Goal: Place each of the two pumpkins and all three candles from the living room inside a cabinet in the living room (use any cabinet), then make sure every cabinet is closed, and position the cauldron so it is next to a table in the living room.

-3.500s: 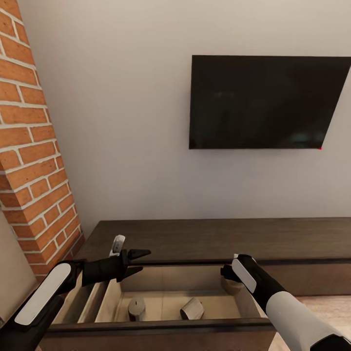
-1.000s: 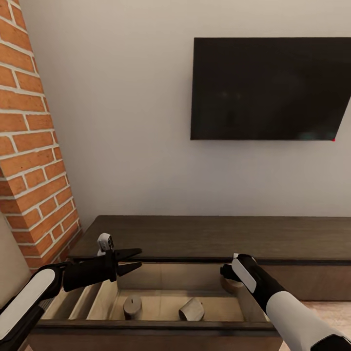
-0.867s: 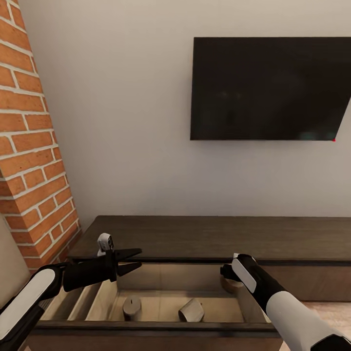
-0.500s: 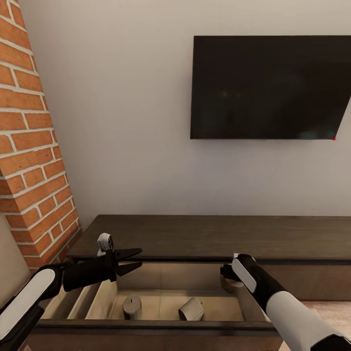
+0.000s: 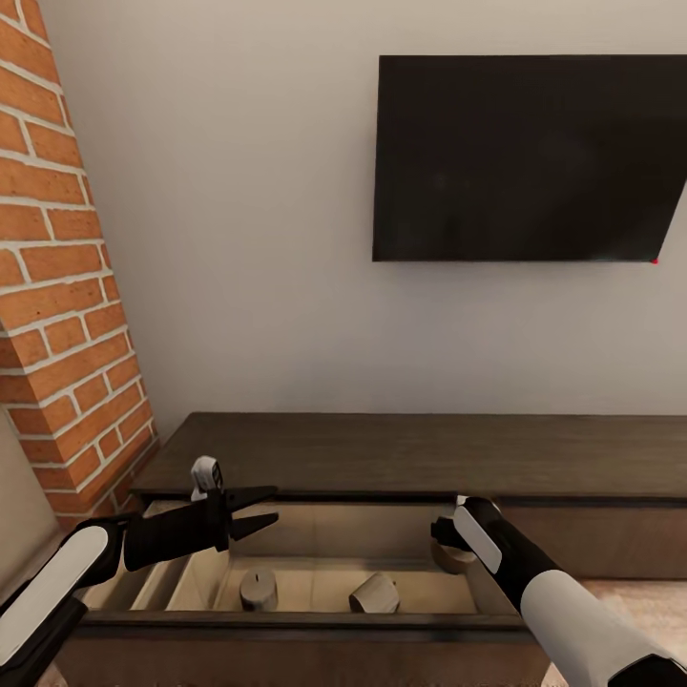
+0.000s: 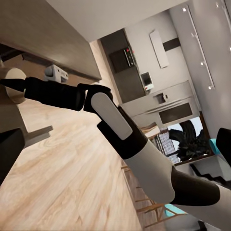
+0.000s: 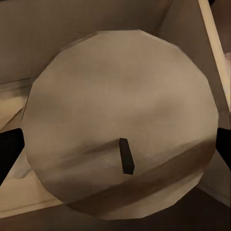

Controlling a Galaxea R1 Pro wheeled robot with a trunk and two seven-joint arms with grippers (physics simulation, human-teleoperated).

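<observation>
The long dark-brown cabinet (image 5: 401, 453) stands against the wall with one drawer (image 5: 315, 625) pulled out. Two cream candles are on the drawer's pale floor: one upright (image 5: 258, 588), one on its side (image 5: 374, 593). My right gripper (image 5: 445, 544) is shut on a third candle (image 5: 450, 559) at the drawer's right rear corner. In the right wrist view that candle (image 7: 96, 106) shows end-on with its dark wick, the drawer walls behind it. My left gripper (image 5: 271, 507) hangs open over the drawer's left part, holding nothing. The pumpkins and cauldron are out of view.
A red brick chimney (image 5: 57, 286) rises at the left, close to the cabinet's end. A black television (image 5: 525, 157) hangs on the pale wall above the cabinet. The left wrist view looks across light wood floor (image 6: 72, 183) towards a kitchen area.
The camera has shifted, so the television sits higher in the picture. My left gripper has drawn back a little leftward. The right gripper keeps hold of its candle in the same spot.
</observation>
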